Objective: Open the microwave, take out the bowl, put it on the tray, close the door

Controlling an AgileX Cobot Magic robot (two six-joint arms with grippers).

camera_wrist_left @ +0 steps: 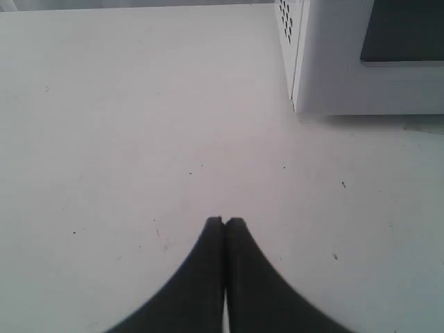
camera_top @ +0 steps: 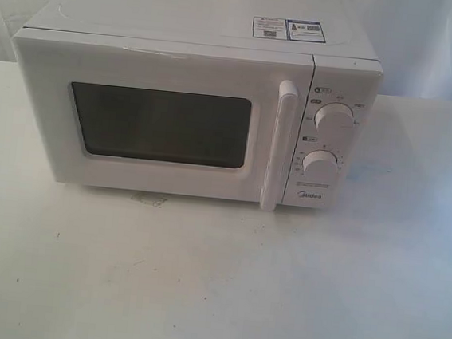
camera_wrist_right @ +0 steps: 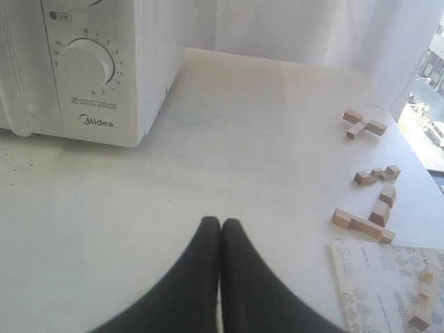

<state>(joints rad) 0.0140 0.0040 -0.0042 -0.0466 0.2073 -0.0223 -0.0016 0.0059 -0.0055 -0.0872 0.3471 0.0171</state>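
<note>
Pressed fully together and holding nothing, the left claw (camera_wrist_left: pixel 223 220) and right claw (camera_wrist_right: pixel 220 220) hover over the white table (camera_top: pixel 199 287), apart from the microwave (camera_top: pixel 199 31), its door (camera_top: pixel 163 71) closed.

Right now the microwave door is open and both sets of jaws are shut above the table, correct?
Not quite: the door is closed, flush with the microwave front, as the exterior view shows. Both sets of jaws are shut above the table.

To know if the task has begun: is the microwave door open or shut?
Shut. The door lies flush with the front of the microwave, its handle beside the knobs; no interior shows.
</note>
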